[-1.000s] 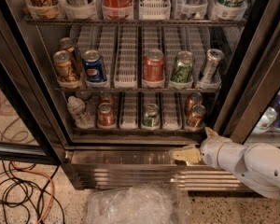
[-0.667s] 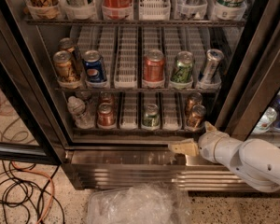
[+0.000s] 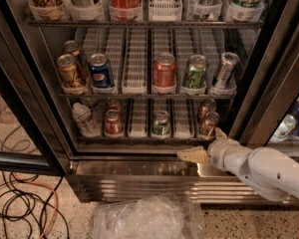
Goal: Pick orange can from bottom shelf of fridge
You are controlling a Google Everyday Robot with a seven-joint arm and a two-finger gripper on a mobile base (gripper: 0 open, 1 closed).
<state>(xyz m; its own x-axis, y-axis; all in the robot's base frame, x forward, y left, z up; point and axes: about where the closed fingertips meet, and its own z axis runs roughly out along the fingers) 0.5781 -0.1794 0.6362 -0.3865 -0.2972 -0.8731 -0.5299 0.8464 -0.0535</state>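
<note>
Orange can [image 3: 210,124] standing upright, long axis vertical and silver top up, at the near right of the fridge's [image 3: 270,78] bottom shelf [image 3: 139,119]; the gripper [image 3: 206,144], fingers [image 3: 192,156] spread, is just below and nearer.

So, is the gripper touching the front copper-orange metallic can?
Cannot tell. The camera view shows the gripper, low before the fridge, with one fingertip beside the copper-orange metallic can; no plain gap.

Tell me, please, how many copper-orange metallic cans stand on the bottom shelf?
2, in the rightmost lane: front copper-orange can, rear copper-orange can behind it. White end effector hovers just below them; more may be hidden.
</note>
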